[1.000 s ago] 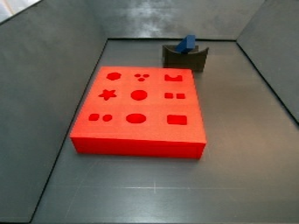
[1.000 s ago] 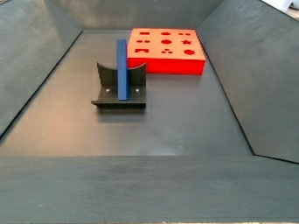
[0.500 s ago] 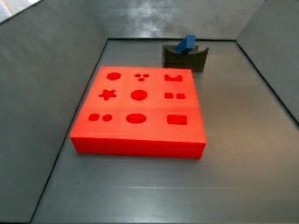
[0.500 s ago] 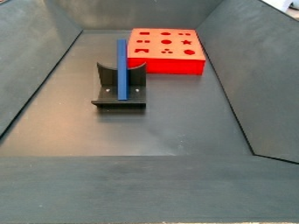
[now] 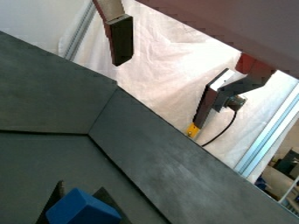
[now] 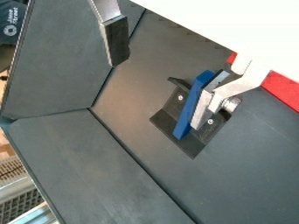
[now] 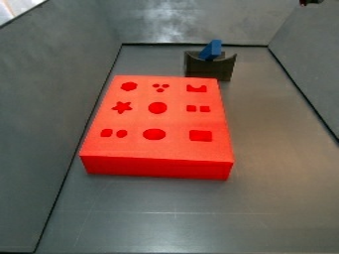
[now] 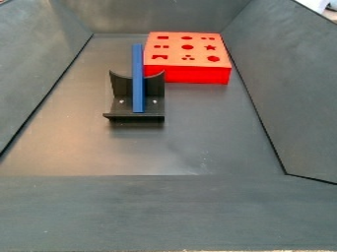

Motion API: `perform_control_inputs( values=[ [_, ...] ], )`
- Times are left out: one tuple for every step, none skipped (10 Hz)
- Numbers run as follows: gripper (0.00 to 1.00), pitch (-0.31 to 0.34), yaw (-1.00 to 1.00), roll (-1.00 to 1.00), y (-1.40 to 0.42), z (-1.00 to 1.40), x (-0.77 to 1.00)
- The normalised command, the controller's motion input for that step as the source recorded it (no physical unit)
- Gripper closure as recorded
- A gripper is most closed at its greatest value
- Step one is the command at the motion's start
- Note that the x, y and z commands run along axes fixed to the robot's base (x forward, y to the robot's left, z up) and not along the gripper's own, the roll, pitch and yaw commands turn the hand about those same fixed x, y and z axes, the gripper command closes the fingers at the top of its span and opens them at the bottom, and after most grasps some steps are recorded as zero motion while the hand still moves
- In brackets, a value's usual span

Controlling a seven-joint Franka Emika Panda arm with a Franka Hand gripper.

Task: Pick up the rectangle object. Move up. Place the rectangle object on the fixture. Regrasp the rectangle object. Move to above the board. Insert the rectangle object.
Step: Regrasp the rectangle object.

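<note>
Fingers of the gripper [image 6: 176,51] stood apart and held nothing: one dark-padded plate [image 6: 114,39] and its partner [image 6: 222,92] showed in both wrist views with only open space between them. They were high above the bin floor and did not show in either side view, apart from a dark scrap at the upper edge of one that may have belonged to the arm.

Well below the fingers, and off to one side rather than straight beneath them, the blue bar [image 8: 136,78] rested in the notch of the dark fixture [image 8: 134,103], tilted with one end raised, as a wrist view also showed [image 6: 193,107]. Its long axis ran roughly toward the red board [image 8: 188,56], which sat beyond the fixture and clear of it.

By my reading, the bar had been set on the fixture and the regrasp was the step in hand. That would ask the fingers to come down and across so the bar's narrow width lay between the pads, with the plates on either side of its long axis.
</note>
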Motion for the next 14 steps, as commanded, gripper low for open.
perform_control_inputs(
  values=[
    [0.0,0.017,0.21,0.22,0.04,-1.0,0.03],
    [0.0,0.013,0.19,0.22,0.04,-1.0,0.03],
    [0.0,-0.032,0.16,0.2,0.04,-1.0,0.04],
    [0.0,-0.066,0.13,0.16,0.03,-1.0,0.05],
    [0.0,-0.097,0.1,0.11,0.03,-1.0,0.06],
    [0.0,-0.105,0.08,0.1,0.03,-1.0,0.07],
    [0.0,-0.11,0.04,0.08,0.03,-1.0,0.07],
    [0.0,-0.106,0.01,0.07,0.03,-1.0,0.08],
    [0.0,-0.097,-0.01,0.07,0.02,-1.0,0.09],
    [0.0,-0.082,-0.03,0.07,0.02,-1.0,0.1],
    [0.0,-0.059,-0.04,0.07,0.02,-1.0,0.1],
    [0.0,-0.029,-0.04,0.07,0.01,-0.84,0.1],
    [0.0,-0.011,-0.04,0.07,0.0,-0.68,0.09],
    [0.0,0.015,-0.02,0.08,0.0,-0.48,0.09]
  ],
)
